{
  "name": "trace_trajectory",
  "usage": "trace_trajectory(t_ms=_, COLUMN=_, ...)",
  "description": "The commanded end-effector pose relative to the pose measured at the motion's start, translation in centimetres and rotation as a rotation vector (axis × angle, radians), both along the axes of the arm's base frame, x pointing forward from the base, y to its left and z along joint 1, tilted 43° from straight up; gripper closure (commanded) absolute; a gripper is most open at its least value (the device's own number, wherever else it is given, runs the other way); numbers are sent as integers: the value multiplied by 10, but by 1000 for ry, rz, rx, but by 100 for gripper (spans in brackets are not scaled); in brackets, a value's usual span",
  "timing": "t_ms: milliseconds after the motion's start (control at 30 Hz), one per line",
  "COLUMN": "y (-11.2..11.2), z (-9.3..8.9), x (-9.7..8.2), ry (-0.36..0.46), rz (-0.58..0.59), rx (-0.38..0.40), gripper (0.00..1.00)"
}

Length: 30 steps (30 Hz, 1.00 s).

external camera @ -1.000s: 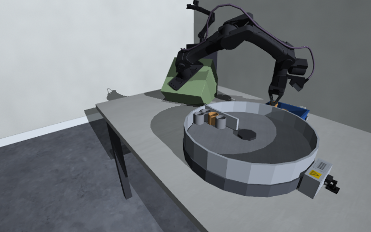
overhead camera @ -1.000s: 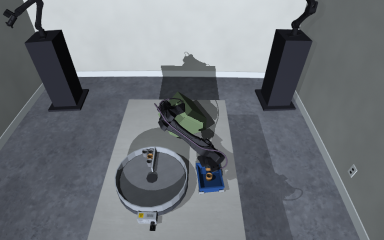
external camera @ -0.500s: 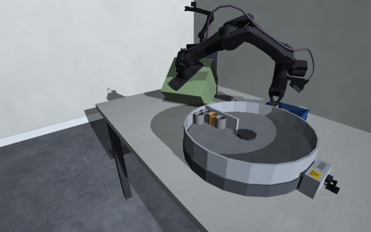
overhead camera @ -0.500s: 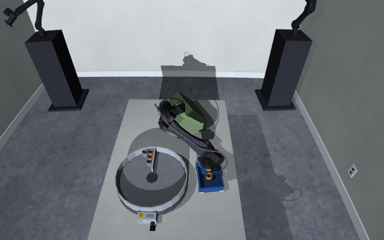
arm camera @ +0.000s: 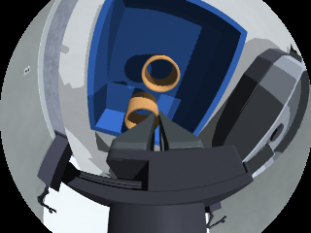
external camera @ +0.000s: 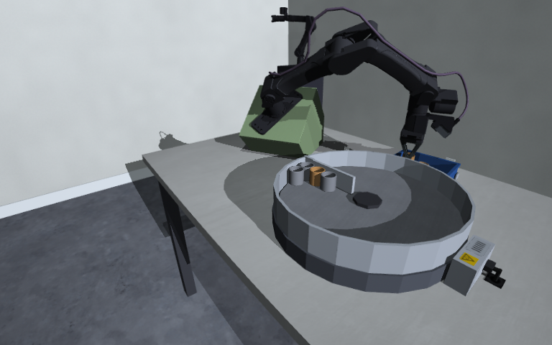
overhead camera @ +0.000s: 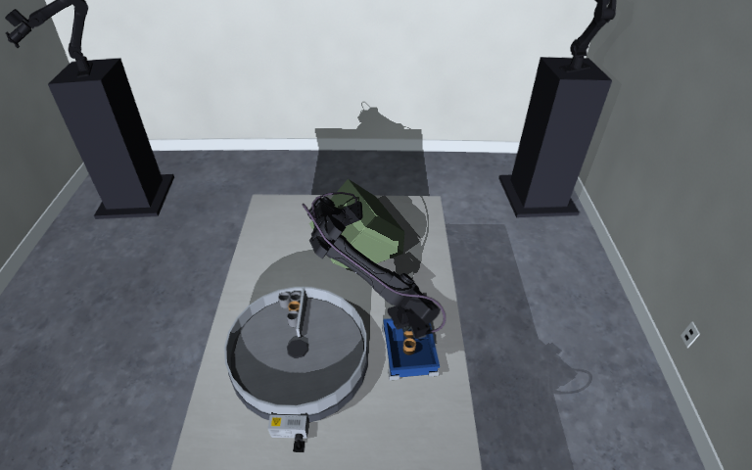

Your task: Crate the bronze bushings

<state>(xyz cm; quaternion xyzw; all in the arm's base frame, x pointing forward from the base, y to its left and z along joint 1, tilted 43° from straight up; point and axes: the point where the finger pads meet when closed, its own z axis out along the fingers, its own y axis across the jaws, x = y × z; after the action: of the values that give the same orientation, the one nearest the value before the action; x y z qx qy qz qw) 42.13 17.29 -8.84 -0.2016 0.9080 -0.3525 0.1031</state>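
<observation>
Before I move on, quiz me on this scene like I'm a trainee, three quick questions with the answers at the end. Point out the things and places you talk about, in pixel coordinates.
1. True or false: a bronze bushing [overhead camera: 294, 309] [external camera: 315, 179] stands on the turntable [overhead camera: 299, 382] [external camera: 366, 219] [arm camera: 238, 112].
2. How many steel bushings [overhead camera: 292, 321] [external camera: 296, 177] stand there?
3. What is the gripper [overhead camera: 408, 328] [external camera: 408, 154] [arm camera: 156, 116] shut on?
a) the turntable's rim
b) a second bronze bushing [external camera: 411, 155] [arm camera: 142, 103]
c) a steel bushing

Key: 1 true; 2 three; 3 b
</observation>
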Motion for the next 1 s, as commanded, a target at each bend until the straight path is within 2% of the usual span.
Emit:
trace_trajectory(t_ms=0, y=16, z=5, x=-1, ry=-27, rz=34, rx=16, gripper=100)
trace_trajectory(t_ms=700, y=15, z=5, x=-1, ry=-26, rz=35, rx=15, gripper=100)
trace_trajectory(t_ms=900, y=1, z=8, x=6, ry=-30, rz=21, rx=12, gripper=100)
trace_trajectory(t_ms=967, y=7, z=8, x=3, ry=-29, rz=37, rx=13, gripper=100)
